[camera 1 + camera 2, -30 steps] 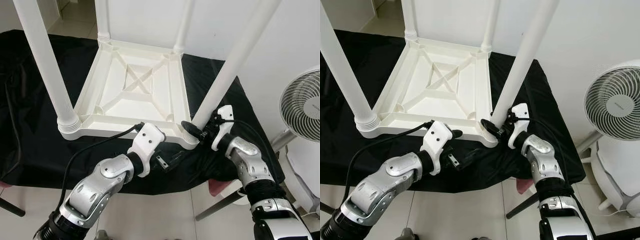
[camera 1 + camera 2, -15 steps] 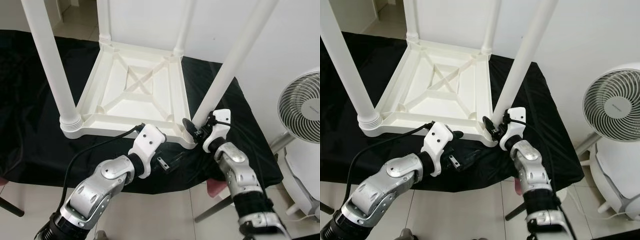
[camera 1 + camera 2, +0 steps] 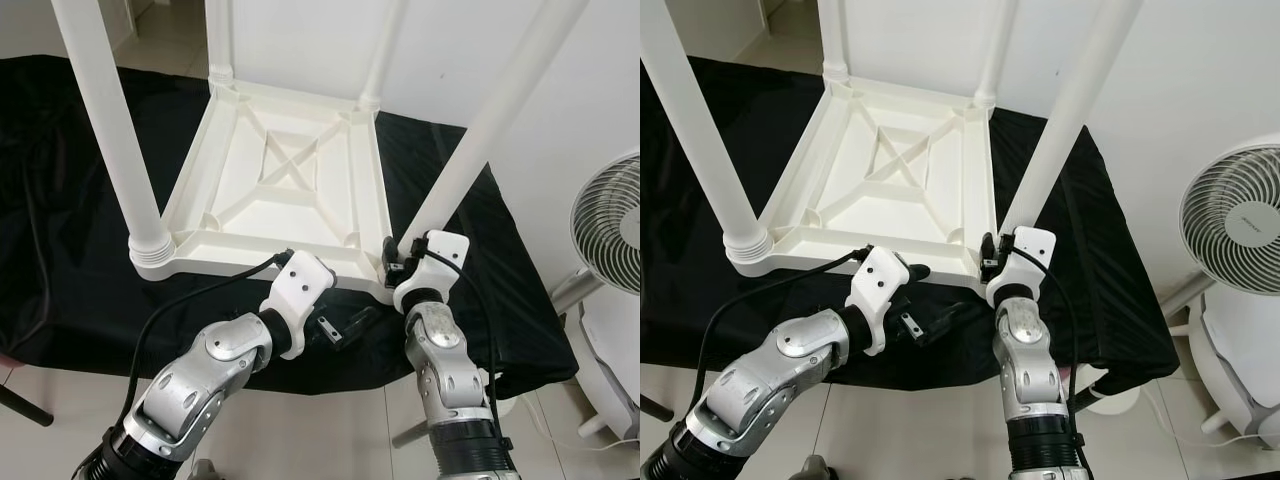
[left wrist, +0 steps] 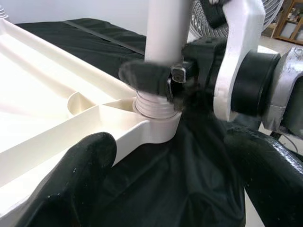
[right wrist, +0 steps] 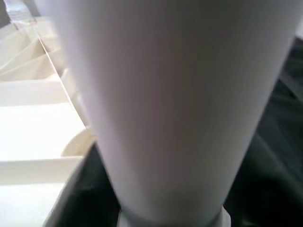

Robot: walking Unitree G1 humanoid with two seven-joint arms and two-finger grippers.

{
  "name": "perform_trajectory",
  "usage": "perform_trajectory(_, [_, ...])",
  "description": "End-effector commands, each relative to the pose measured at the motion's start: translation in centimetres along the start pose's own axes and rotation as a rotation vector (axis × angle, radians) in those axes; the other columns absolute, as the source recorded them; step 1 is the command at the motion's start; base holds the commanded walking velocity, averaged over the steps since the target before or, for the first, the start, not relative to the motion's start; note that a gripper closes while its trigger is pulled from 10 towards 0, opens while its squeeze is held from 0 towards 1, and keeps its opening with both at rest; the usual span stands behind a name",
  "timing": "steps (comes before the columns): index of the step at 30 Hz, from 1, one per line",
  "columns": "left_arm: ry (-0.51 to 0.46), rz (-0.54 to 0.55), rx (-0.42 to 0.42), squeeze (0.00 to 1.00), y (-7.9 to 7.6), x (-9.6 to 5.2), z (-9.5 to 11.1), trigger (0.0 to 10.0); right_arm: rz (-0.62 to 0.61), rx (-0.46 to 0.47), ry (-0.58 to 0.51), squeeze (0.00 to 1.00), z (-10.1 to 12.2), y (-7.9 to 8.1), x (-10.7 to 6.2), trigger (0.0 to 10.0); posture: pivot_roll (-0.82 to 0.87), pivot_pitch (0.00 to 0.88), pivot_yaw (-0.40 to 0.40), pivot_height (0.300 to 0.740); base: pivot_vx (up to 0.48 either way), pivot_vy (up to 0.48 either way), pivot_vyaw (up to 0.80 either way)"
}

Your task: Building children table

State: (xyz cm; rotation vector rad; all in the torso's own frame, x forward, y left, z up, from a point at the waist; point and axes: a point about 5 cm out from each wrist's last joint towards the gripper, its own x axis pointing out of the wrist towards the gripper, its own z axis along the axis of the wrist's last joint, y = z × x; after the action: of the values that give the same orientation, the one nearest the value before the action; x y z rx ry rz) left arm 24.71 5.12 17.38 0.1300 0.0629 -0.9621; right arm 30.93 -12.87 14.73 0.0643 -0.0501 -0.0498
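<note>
Head views: the upturned children's table (image 3: 280, 190) lies on the black-draped counter (image 3: 60, 290). The right claw (image 3: 398, 272) has swung in front of the near-right leg (image 3: 470, 150), gripping its base, probably screwing it home.

Left wrist view: the left claw (image 4: 90, 156) presses the frame; its opening is unclear.

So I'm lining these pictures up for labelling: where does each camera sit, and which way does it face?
Head cameras: look down at the upturned white table on black cloth; both arms show.
Left wrist: low beside the table's near edge, faces the right gripper at the near right leg; two black fingers show.
Right wrist: pressed close to that leg.
Shared: the leg's base.
</note>
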Motion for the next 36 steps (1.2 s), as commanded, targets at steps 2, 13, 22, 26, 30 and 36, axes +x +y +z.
perform_trajectory(2, [0.0, -0.071, -0.001, 0.0, -0.8, 0.1, 0.1, 10.0, 0.036, 0.045, 0.03, 1.0, -0.4, -1.4, 0.0, 10.0, 0.06, 0.12, -0.136, 0.74, 0.0, 0.0, 0.0])
perform_trajectory(13, [-0.004, -0.069, -0.003, 0.0, -0.7, 0.1, 0.2, 10.0, 0.417, -0.017, -0.001, 0.0, 1.1, -2.9, 0.8, 10.0, 0.06, 0.122, -0.129, 0.74, 0.0, 0.0, 0.0])
perform_trajectory(22, [0.003, -0.093, -0.004, 0.0, -0.8, -0.2, 0.1, 10.0, 0.762, -0.133, 0.05, 0.0, 0.7, -3.0, 1.1, 10.0, 0.06, 0.116, -0.121, 0.74, 0.0, 0.0, 0.0])
perform_trajectory(26, [0.006, -0.091, 0.0, 0.0, -0.6, -0.3, 0.1, 10.0, 0.847, -0.132, 0.079, 0.0, 0.1, -2.7, 1.5, 10.0, 0.07, 0.114, -0.121, 0.74, 0.0, 0.0, 0.0])
perform_trajectory(30, [0.006, -0.086, -0.002, 0.0, -0.6, -0.5, 0.2, 10.0, 0.892, -0.142, 0.099, 0.0, -0.5, -2.7, 2.3, 10.0, 0.09, 0.116, -0.123, 0.74, 0.0, 0.0, 0.0])
perform_trajectory(36, [0.008, -0.08, -0.01, 0.0, -0.6, -0.9, 0.2, 10.0, 0.93, -0.154, 0.106, 0.0, -0.7, -3.0, 2.8, 10.0, 0.11, 0.119, -0.127, 0.74, 0.0, 0.0, 0.0])
